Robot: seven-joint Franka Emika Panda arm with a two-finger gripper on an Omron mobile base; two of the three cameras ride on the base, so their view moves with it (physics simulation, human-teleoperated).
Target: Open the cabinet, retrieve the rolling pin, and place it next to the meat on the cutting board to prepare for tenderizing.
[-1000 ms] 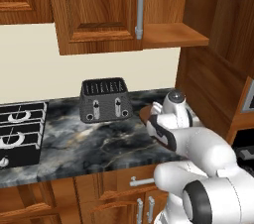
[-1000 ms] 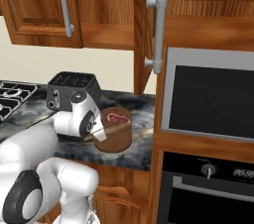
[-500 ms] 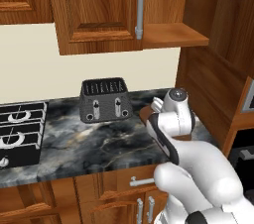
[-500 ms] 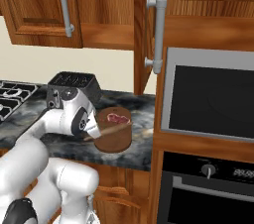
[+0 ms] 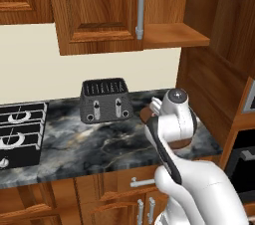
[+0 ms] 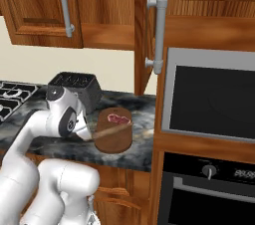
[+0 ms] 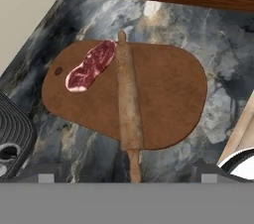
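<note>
- Arm bent low over the counter, hand looking down on the cutting board [image 7: 168, 94]
- Gripper [image 7: 124, 178] released, holding nothing
- Rolling pin [image 7: 128, 104] lies across the board, touching the meat [image 7: 89, 67]

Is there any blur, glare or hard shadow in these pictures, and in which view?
Hand view: the rolling pin, the meat and the cutting board are slightly soft, with no glare and almost no shadow. Both base views: even, flat light, and only a dull sheen on the marble counter.
</note>
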